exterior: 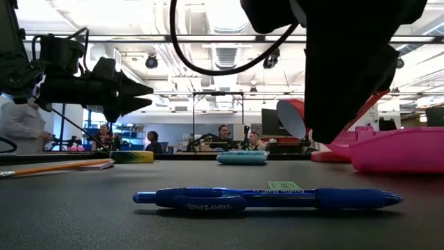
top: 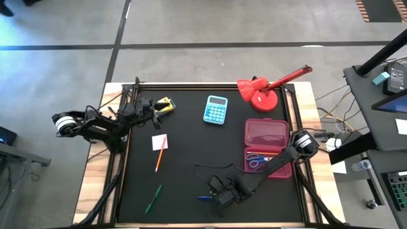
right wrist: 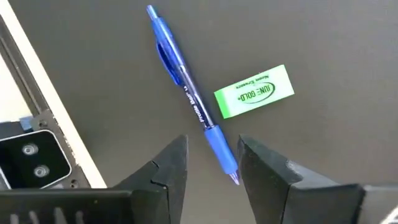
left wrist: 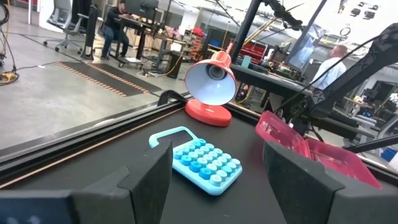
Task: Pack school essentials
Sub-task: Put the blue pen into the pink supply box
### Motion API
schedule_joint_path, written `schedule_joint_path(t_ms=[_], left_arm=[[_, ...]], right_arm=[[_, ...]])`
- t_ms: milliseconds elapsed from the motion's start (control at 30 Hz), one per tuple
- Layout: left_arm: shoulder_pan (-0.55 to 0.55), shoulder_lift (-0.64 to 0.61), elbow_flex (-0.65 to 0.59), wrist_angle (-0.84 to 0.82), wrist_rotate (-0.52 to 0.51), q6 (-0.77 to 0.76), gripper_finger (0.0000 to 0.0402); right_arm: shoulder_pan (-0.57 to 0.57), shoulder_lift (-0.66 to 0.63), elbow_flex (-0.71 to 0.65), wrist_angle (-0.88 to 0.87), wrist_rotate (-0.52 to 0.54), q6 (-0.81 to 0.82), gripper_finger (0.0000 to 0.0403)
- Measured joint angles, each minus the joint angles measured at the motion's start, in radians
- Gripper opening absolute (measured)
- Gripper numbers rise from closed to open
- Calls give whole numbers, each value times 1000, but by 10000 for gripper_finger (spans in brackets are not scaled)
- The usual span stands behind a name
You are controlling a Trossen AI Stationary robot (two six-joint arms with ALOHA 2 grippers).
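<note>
Right tool [right wrist: 211, 165] is hovering right over the blue pen [right wrist: 189, 99], fingers spread a bit with the pen's grip end between them, not pinching it. Pen lies flat on the black tabletop [top: 184, 159] near the front edge, green eraser [right wrist: 254, 91] just beside it. Pink pencil case [top: 267, 143] sits open behind the arm with blue-handled scissors [top: 255, 161] inside. Orange pencil [top: 159, 159], pink note [top: 159, 141] and green pen [top: 153, 198] lie further left. Left tool [left wrist: 211, 180] spread wide, hanging at the left side, facing the light-blue calculator [top: 215, 109] and red lamp [top: 264, 89]
</note>
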Motion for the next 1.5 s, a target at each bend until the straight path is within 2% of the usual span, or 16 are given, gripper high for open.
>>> schedule_joint_path(t_ms=[400,933,1133,1500], left_arm=[[0,0,0,0,0,0,235],[0,0,0,0,0,0,235],[0,0,0,0,0,0,235],[0,0,0,0,0,0,235]], right_arm=[[9,1,1,4,-2,-125,179],[8,74,-2,-1,-19,-270,176],[11,102,2,-4,-13,-295,139],[15,114,2,-20,-1,-307,20]])
